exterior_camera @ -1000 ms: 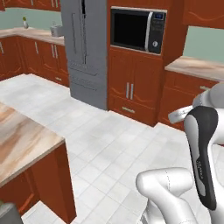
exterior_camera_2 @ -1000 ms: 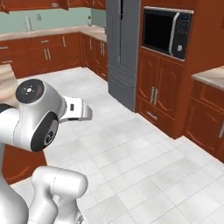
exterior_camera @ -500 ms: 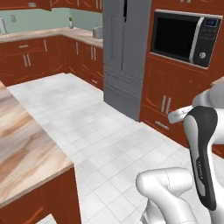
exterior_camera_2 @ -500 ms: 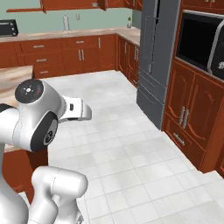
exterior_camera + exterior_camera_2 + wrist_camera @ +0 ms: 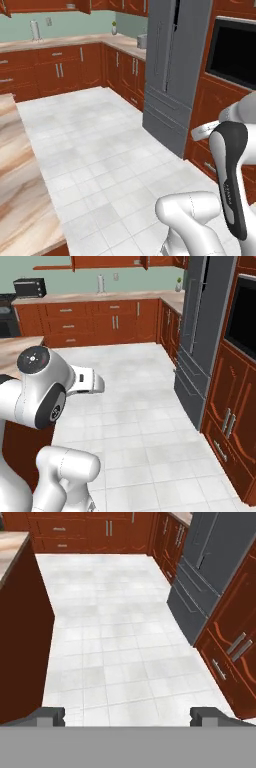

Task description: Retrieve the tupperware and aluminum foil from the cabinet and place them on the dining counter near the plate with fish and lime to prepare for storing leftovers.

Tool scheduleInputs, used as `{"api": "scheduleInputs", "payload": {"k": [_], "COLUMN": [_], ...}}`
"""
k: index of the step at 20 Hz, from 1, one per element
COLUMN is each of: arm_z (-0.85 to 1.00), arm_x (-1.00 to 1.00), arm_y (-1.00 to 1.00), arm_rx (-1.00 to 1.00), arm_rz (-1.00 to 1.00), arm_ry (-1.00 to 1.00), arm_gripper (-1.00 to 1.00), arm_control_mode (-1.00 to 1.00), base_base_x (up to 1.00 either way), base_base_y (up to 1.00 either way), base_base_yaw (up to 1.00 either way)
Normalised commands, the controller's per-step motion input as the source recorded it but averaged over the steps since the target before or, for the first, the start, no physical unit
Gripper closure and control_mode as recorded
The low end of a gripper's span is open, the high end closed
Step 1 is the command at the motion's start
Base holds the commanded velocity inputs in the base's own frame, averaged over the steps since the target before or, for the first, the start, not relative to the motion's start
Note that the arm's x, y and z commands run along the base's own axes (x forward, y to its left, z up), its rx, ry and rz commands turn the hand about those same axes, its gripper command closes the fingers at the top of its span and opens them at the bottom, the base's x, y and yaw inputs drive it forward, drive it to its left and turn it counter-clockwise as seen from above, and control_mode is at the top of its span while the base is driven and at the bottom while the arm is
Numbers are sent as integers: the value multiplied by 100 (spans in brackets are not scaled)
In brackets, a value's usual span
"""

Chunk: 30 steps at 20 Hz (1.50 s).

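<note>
In the hand view my gripper (image 5: 127, 716) is open, its two dark fingertips (image 5: 50, 714) far apart with nothing between them, over white floor tiles. The dining counter's marbled top (image 5: 20, 190) runs along the left edge of the left base view. It also lies behind my arm at the left (image 5: 15, 348), and its dark wood side (image 5: 25, 652) is close on the hand view's left. Reddish-brown wall cupboards, the cabinet (image 5: 110, 261), line the top of the far wall (image 5: 45, 5). The plate, fish and lime are out of view.
A tall grey fridge (image 5: 175, 75) (image 5: 200, 331) stands to the right, with a black built-in microwave (image 5: 235, 55) beyond it. Low drawer units (image 5: 55, 70) line the far wall, with a white paper-towel roll (image 5: 100, 283) and a black toaster oven (image 5: 29, 287) on their worktop. White tiled floor (image 5: 125, 637) lies open ahead.
The whole picture has shifted: the base has turned left, so fridge and microwave slid right and the far wall came into view. The gripper stays open.
</note>
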Motion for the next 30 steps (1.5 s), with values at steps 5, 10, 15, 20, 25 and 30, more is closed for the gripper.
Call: {"api": "scheduleInputs", "payload": {"k": [5,10,15,20,25,30], "arm_z": [0,0,0,0,0,0], "arm_x": [0,0,0,0,0,0], "arm_y": [0,0,0,0,0,0], "arm_rx": [0,0,0,0,0,0], "arm_rz": [0,0,0,0,0,0], "arm_ry": [0,0,0,0,0,0], "arm_gripper": [-100,-100,-100,-100,-100,-100], "arm_control_mode": [100,100,100,100,100,100], "base_base_x": [100,100,100,100,100,100], "base_base_y": [-47,-34,-2,0,-6,-35], "base_base_yaw": [13,12,21,23,21,14]}}
